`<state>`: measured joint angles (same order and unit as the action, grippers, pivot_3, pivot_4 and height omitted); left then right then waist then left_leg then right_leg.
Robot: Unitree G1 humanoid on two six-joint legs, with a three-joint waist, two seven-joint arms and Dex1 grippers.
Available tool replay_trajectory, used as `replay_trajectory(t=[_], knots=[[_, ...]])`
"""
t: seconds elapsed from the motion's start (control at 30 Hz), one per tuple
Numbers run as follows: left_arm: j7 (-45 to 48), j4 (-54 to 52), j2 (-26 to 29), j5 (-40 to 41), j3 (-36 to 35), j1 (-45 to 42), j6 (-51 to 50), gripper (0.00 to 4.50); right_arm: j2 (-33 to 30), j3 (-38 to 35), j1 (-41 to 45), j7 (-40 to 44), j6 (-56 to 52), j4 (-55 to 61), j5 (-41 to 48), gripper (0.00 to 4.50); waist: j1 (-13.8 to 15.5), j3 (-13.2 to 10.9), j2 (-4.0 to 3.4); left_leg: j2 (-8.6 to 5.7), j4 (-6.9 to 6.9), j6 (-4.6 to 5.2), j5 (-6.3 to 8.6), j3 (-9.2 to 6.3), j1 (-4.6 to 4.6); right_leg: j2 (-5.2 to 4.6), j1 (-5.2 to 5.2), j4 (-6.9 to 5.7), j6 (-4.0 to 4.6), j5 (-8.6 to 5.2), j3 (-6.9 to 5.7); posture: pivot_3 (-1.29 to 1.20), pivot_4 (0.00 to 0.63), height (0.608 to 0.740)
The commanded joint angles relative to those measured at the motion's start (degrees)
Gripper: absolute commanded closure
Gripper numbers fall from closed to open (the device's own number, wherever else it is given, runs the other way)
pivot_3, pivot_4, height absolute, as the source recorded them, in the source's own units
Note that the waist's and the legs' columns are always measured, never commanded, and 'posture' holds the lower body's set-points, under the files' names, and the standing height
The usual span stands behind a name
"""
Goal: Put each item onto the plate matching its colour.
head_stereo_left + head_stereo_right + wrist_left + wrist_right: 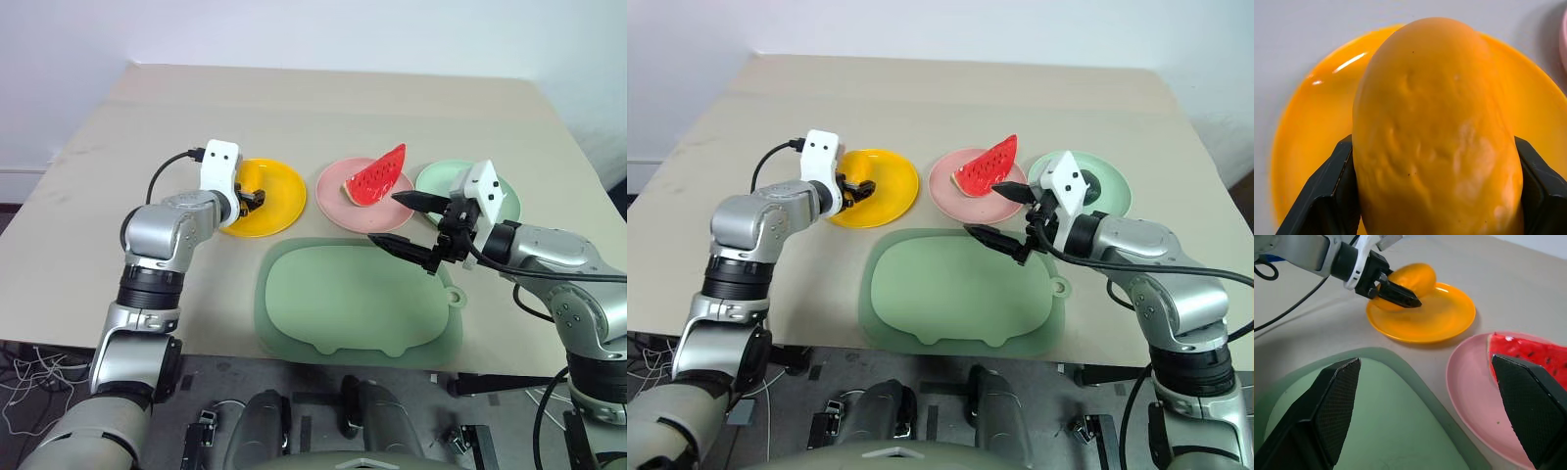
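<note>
My left gripper is shut on the yellow mango, one black finger on each side. It holds the mango just over the yellow plate, near the plate's left side; the right wrist view shows the same mango. The red watermelon wedge lies on the pink plate. My right gripper stands open and empty over the near edge of the pink plate. A dark lump, likely the avocado, sits on the light green plate, mostly hidden behind my right wrist.
A large rounded green mat lies in front of the three plates, near the table's front edge. The beige table stretches bare beyond the plates.
</note>
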<state>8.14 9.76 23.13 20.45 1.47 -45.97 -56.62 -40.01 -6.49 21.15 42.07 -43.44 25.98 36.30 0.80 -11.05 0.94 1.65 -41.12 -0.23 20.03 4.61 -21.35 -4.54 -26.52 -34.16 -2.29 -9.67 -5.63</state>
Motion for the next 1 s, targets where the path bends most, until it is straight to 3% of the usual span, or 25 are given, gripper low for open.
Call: replay_trajectory(t=[0.03,0.37,0.63,0.77,0.9,1.0], knots=[[1.7,-0.6,-0.8,-1.5,-0.4,-1.7,2.6,0.02,-0.6,-2.0,-0.9,-1.0,0.2,3.3,0.8,0.00,0.0,0.0,0.00,0.00,0.00,0.00,0.00,0.00,0.00,0.00,-0.01,0.00,-0.02,0.01,0.00,0.00,0.150,0.740],[2.1,-14.7,2.2,-4.6,-2.9,4.8,2.5,0.02,-1.6,-2.7,-3.6,-1.6,2.4,-2.2,-2.1,0.00,-0.2,0.0,0.01,0.05,0.00,0.24,0.13,-0.03,0.07,0.00,0.00,-0.07,-0.05,0.03,0.04,0.00,0.150,0.740],[12.6,-38.8,10.5,1.3,-18.4,28.4,9.3,0.02,-6.2,-7.8,-6.5,4.4,6.8,-11.3,-3.5,0.00,-0.1,0.0,0.00,0.15,0.02,0.17,0.10,0.04,0.04,-0.01,-0.07,-0.06,-0.04,0.03,0.09,0.00,0.150,0.740],[18.2,-42.2,11.3,5.1,-25.1,39.7,12.5,0.02,-8.2,-9.9,-11.1,8.0,9.6,-12.5,-4.3,0.00,0.2,0.0,-0.01,0.14,0.01,0.29,0.17,-0.03,0.06,-0.02,-0.01,-0.02,-0.02,0.01,0.05,0.00,0.150,0.740],[21.6,-44.5,10.7,6.7,-26.7,48.9,15.2,0.02,-9.5,-12.1,-14.8,10.2,10.4,-12.8,-3.9,0.00,0.0,0.0,-0.01,0.14,-0.01,0.34,0.19,-0.02,0.07,-0.02,0.02,0.02,0.02,-0.02,0.07,0.00,0.150,0.740],[21.1,-45.1,9.1,8.0,-26.4,50.2,16.4,0.02,-9.3,-12.2,-14.7,9.9,10.8,-13.3,-4.3,0.00,0.0,0.0,-0.01,0.15,-0.01,0.36,0.21,0.00,0.10,-0.01,0.02,0.00,0.02,-0.03,0.09,0.00,0.150,0.740]])
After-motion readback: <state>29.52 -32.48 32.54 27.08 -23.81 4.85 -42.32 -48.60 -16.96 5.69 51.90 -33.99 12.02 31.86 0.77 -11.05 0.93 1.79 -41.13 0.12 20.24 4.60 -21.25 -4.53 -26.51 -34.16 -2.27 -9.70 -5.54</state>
